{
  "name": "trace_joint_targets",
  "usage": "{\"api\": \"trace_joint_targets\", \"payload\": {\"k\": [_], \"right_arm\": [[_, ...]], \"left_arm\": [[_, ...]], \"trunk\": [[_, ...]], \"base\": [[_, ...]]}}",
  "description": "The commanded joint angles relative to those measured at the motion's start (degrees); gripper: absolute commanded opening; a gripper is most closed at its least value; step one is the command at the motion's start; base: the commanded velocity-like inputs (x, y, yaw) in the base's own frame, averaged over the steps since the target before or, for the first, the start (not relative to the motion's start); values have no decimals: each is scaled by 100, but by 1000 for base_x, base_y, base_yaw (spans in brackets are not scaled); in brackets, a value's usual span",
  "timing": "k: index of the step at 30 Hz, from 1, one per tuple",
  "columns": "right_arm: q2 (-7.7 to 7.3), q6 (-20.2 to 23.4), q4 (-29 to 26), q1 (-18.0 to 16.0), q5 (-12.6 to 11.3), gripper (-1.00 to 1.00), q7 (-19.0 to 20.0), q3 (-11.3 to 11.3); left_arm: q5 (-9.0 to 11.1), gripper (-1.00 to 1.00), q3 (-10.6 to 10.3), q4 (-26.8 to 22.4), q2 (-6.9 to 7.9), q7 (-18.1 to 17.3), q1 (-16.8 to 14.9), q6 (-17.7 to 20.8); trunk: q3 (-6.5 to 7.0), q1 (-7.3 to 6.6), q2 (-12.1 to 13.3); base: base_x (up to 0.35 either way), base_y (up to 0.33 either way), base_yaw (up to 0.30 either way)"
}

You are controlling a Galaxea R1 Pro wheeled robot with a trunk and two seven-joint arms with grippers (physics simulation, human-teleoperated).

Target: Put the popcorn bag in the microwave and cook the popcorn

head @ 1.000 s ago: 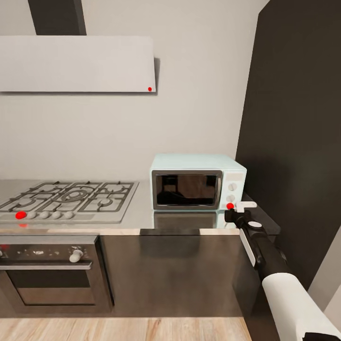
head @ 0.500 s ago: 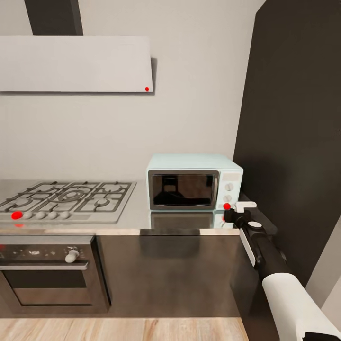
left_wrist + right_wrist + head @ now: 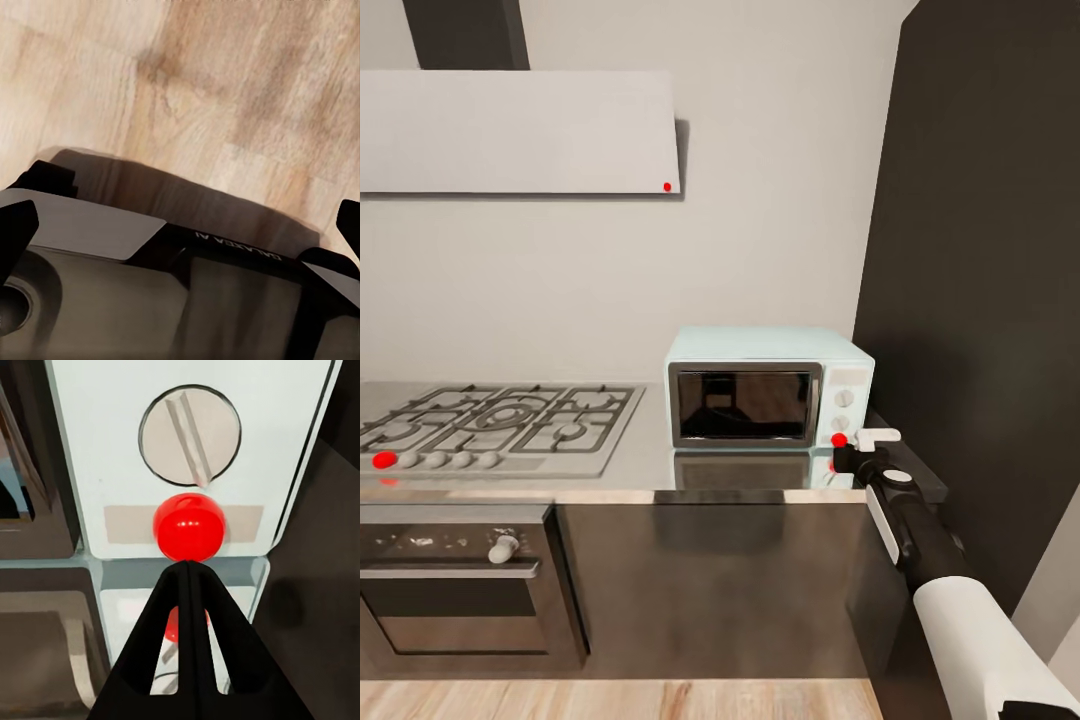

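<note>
The pale mint-blue microwave (image 3: 768, 389) stands on the grey countertop (image 3: 630, 470) with its dark glass door closed. My right gripper (image 3: 844, 449) is shut, and its joined fingertips (image 3: 187, 574) sit right at the microwave's red dot (image 3: 189, 526), just below a round knob (image 3: 189, 435). The dot (image 3: 839, 439) is at the front panel's lower corner. My left gripper (image 3: 180, 225) is open, with a dark finger (image 3: 15, 232) at each side, hanging over the wooden floor (image 3: 225, 90). The popcorn bag is out of view.
A gas hob (image 3: 500, 425) lies left of the microwave, above a built-in oven (image 3: 455, 580). A white hood (image 3: 520, 130) hangs over it. A tall dark cabinet (image 3: 980, 300) rises on the right, close to my right arm.
The whole picture has shifted slightly, so the camera moved. My right gripper stays shut at the microwave's red dot.
</note>
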Motion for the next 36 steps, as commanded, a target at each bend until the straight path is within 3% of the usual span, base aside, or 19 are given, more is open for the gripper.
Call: {"api": "trace_joint_targets", "payload": {"k": [1, 9, 15, 26, 27, 36], "right_arm": [[1, 33, -9, -3, 44, -100, 17, -6], [38, 22, 153, -3, 70, -100, -43, -13], [-16, 16, 278, -3, 82, -100, -31, -14], [-52, 18, 297, -3, 35, -100, 257, -50], [-52, 22, 294, -3, 47, -100, 494, -59], [-122, 24, 290, -3, 68, -100, 465, -67]], "left_arm": [[58, 100, -47, 5, 2, -19, -4, -5], [48, 100, -46, -1, 6, -26, 3, -5], [45, 100, -45, -3, 3, -26, 7, -5], [33, 100, -30, -3, -2, -26, 7, -5], [32, 100, -31, -3, -2, -26, 6, -5], [44, 100, -30, -3, 5, -26, 6, -5]], "trunk": [[-6, 0, -3], [-6, 0, -3], [-6, 0, -3], [-6, 0, -3], [-6, 0, -3], [-6, 0, -3]], "base": [[81, 0, 0], [59, 0, 0], [0, 0, 0], [0, 0, 0], [0, 0, 0], [60, -46, 0]]}}
